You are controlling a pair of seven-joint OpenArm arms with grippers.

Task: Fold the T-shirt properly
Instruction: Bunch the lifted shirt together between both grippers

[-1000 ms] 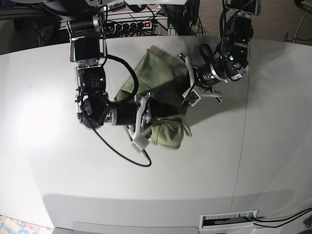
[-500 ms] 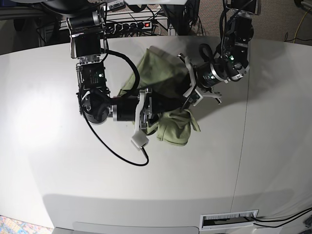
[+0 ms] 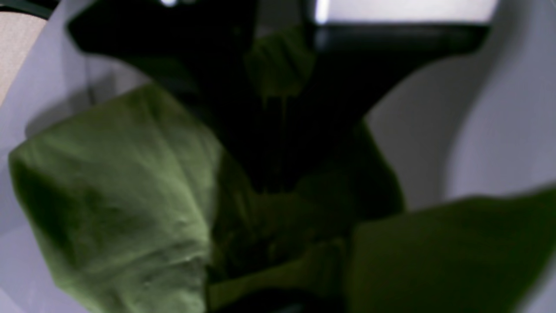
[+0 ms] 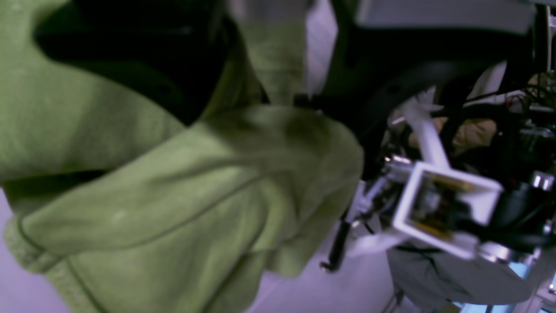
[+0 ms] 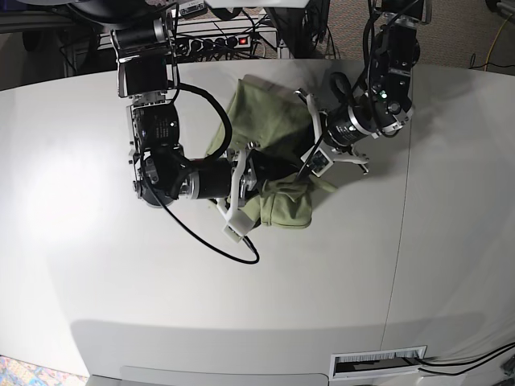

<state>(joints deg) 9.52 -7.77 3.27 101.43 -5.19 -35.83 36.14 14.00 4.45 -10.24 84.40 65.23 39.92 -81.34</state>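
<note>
Since the earlier frame the right gripper [image 5: 256, 178] has loosened beside the bunched T-shirt [image 5: 269, 129] on the table [image 5: 96, 273], as the base view shows, while only the left wrist view shows the left gripper [image 3: 278, 108] closed on green cloth, and the right wrist view shows a hemmed fold.

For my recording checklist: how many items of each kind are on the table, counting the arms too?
Green T-shirt: 1
Robot arms, left gripper and right gripper: 2
White table: 1
Total: 4
</note>
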